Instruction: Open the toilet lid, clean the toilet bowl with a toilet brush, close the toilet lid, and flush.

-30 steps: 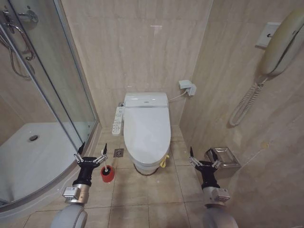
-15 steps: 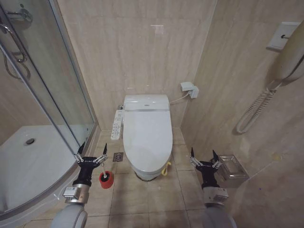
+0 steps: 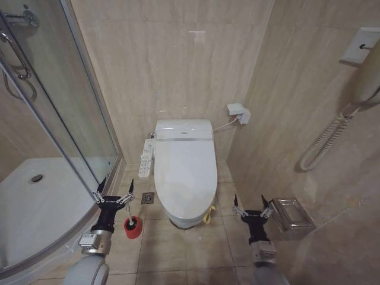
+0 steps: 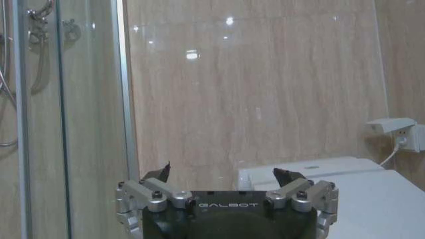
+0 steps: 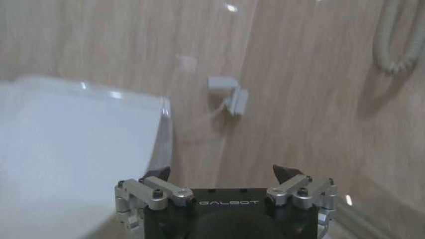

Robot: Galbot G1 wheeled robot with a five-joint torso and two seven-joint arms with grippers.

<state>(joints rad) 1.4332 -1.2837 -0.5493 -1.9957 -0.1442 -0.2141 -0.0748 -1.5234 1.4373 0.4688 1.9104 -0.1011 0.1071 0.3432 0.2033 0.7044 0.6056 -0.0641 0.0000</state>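
Beige-tiled bathroom, toilet against the back wall. Toilet lid (image 3: 184,175) down, fully covering the bowl; yellow tie (image 3: 208,215) hangs at its front edge on the right claw's side. Toilet brush (image 3: 132,226) stands in its red holder on the floor, beside the toilet's front on the shower side. Left claw (image 3: 114,192) spread wide, holding nothing, poised just above the brush. Right claw (image 3: 252,207) also spread wide, empty, on the toilet's other side, next to a metal wall holder (image 3: 292,215).
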